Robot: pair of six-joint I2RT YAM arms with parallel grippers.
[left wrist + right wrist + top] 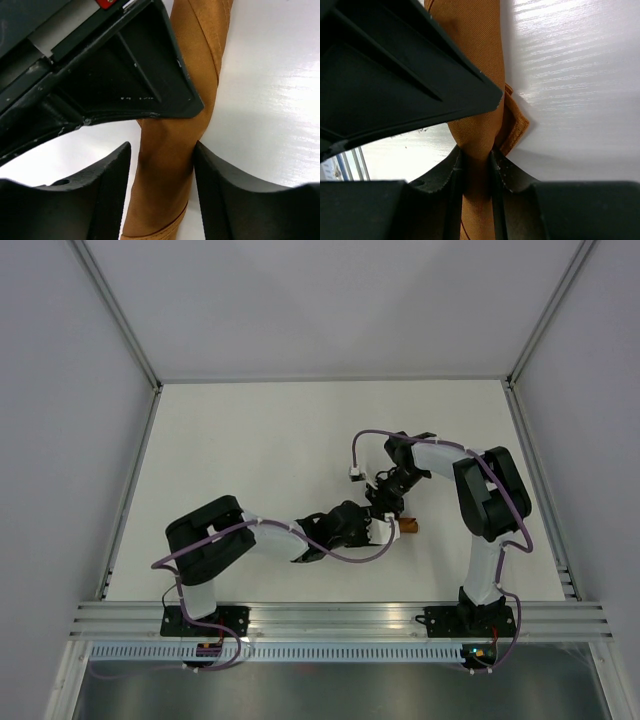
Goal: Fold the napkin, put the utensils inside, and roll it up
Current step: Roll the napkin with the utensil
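The rust-orange napkin is rolled into a narrow tube; only one end [407, 526] shows in the top view, beside the two wrists. My right gripper [478, 159] is shut on the napkin [470, 55] and pinches the roll tightly between its fingers. My left gripper [162, 150] straddles the napkin roll [167, 165] with its jaws apart. Its right finger [220, 190] touches the cloth, and a strip of table shows between the roll and its left finger [107, 190]. In the top view the two grippers, left [375, 530] and right [387, 502], meet over the roll. The knife is hidden.
The white table [250, 450] is walled by grey panels on an aluminium frame, with a rail [330, 618] along the near edge. In each wrist view the other gripper's black body fills the upper left, close over the roll.
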